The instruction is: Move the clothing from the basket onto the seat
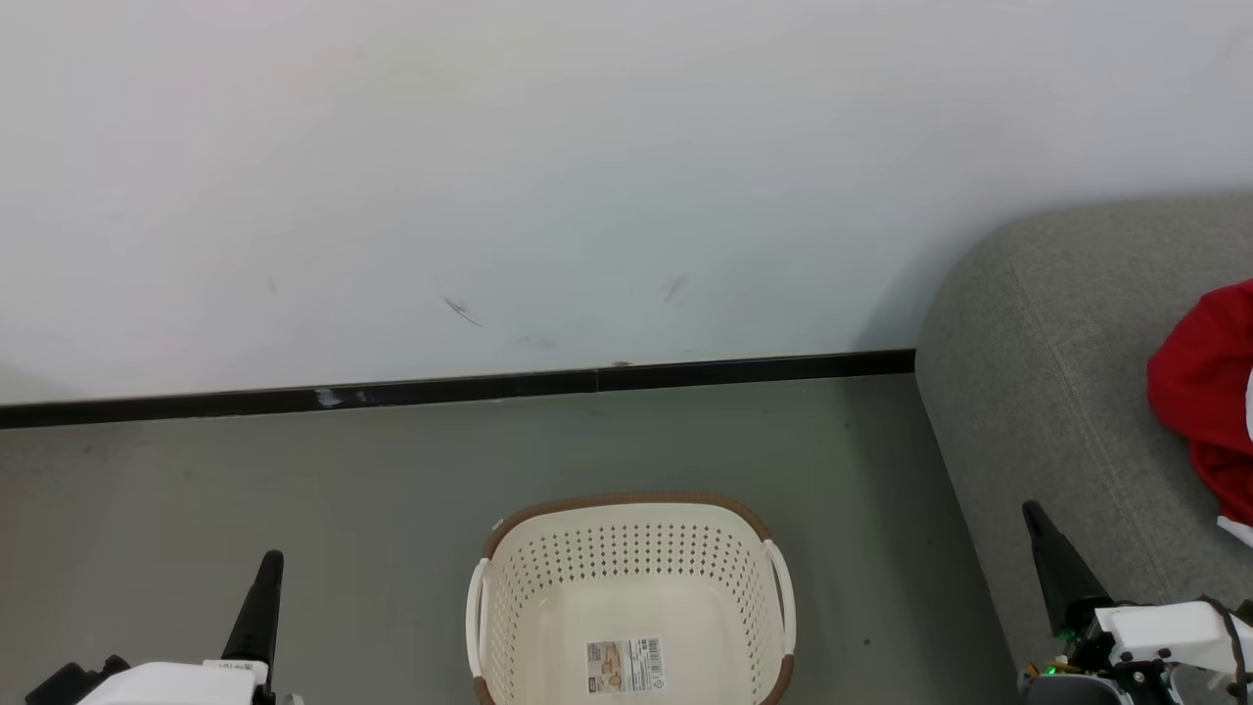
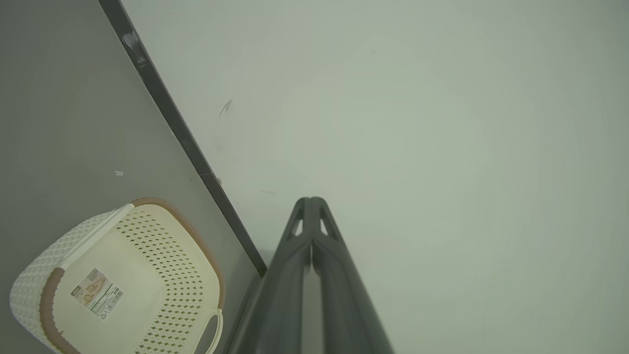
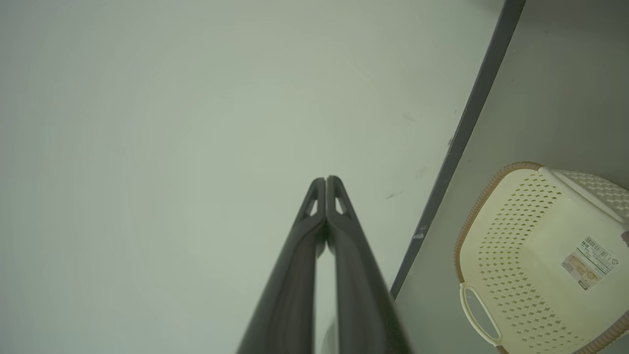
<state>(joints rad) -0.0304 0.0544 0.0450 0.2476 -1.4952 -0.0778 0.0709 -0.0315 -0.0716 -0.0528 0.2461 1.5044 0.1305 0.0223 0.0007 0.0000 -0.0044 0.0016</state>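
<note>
Laundry basket (image 1: 626,558) is empty, red clothing (image 1: 1209,392) lies on grey seat (image 1: 1038,372); left gripper (image 1: 271,563) and right gripper (image 1: 1031,514) closed, holding nothing: park arms clear.

We log the basket (image 1: 626,548) as smooth cream plastic, perforated, with a brown woven-look rim and a paper label (image 1: 626,666). The seat (image 1: 1057,392) is coarse grey woven cloth, the clothing (image 1: 1199,392) soft red fabric. We mark the baseboard (image 1: 470,389) glossy black, the floor (image 1: 245,470) matt grey.
</note>
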